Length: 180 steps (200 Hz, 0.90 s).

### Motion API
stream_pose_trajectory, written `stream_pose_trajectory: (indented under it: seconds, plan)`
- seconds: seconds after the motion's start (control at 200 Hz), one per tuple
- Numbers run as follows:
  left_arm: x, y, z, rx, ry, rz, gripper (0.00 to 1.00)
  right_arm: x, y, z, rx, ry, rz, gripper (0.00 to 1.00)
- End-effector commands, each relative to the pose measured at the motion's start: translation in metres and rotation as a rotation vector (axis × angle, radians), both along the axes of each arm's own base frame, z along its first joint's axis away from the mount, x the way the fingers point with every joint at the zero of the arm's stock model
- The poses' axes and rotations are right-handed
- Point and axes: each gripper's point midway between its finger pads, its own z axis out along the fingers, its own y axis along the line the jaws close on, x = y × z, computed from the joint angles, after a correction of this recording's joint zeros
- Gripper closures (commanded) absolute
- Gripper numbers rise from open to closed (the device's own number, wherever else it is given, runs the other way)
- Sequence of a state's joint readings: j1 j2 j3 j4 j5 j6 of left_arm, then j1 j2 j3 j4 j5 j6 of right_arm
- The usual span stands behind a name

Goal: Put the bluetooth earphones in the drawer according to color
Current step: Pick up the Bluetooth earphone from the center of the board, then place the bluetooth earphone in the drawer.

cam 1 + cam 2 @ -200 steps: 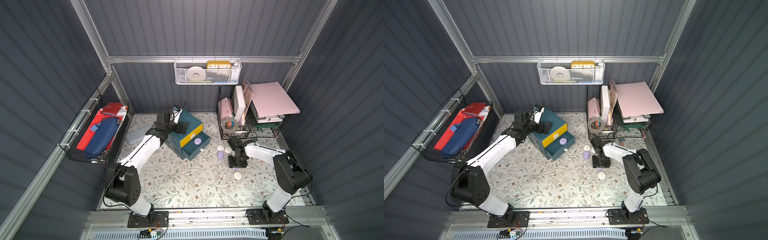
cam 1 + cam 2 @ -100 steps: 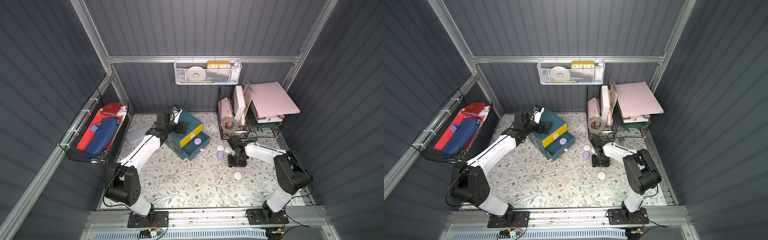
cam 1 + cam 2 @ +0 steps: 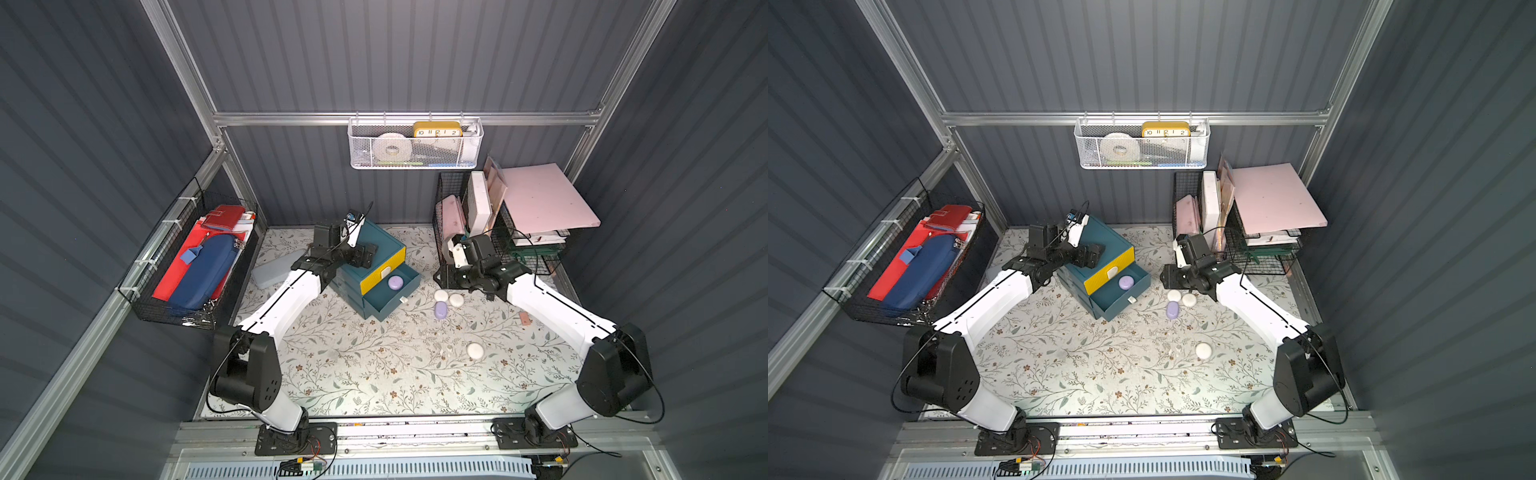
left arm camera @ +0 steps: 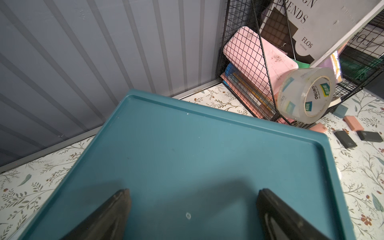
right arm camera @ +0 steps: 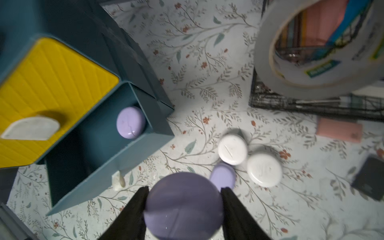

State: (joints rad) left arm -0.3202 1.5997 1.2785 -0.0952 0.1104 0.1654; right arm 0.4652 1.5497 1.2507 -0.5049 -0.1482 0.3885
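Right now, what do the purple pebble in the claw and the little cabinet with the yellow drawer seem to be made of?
Purple pebble: probably hard plastic, smooth and semi-glossy; tiny highlights glint on its rounded face.
Cabinet: likely moulded plastic, matte teal; the top has a raised moulded rim and an even, dull sheen.
Yellow drawer front: seemingly plastic too, with slanted ridges pressed in.

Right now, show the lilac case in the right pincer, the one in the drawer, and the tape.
held lilac case (image 5: pixel 184 204): right wrist view, its centre.
drawer lilac case (image 3: pixel 395 282): a top view, its top.
tape roll (image 4: pixel 294 92): left wrist view, outer wall.
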Motion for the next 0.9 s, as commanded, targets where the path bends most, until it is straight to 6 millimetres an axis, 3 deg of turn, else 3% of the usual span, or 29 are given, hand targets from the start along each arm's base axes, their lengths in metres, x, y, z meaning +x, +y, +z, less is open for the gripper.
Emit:
stream_pose_trajectory:
  seconds: [0.0, 0.22, 0.435, 0.775, 0.896]
  plan:
    - [-0.028, 0.005, -0.07, 0.089, 0.242, -0.005, 0.0, 0.015, 0.035, 0.027, 0.087, -0.106, 0.087, 1.0]
    - [-0.028, 0.006, -0.068, 0.091, 0.238, -0.003, 0.01, 0.022, 0.077, 0.028, 0.142, -0.105, 0.196, 1.0]
    - [-0.027, 0.007, -0.066, 0.091, 0.232, 0.001, 0.01, 0.018, 0.104, 0.021, 0.162, -0.084, 0.281, 1.0]
    - [-0.027, 0.007, -0.067, 0.093, 0.233, 0.0, 0.01, 0.016, 0.114, 0.007, 0.163, -0.039, 0.295, 1.0]
    - [-0.028, 0.007, -0.067, 0.093, 0.235, 0.001, 0.01, 0.016, 0.114, 0.002, 0.162, -0.024, 0.284, 0.79]
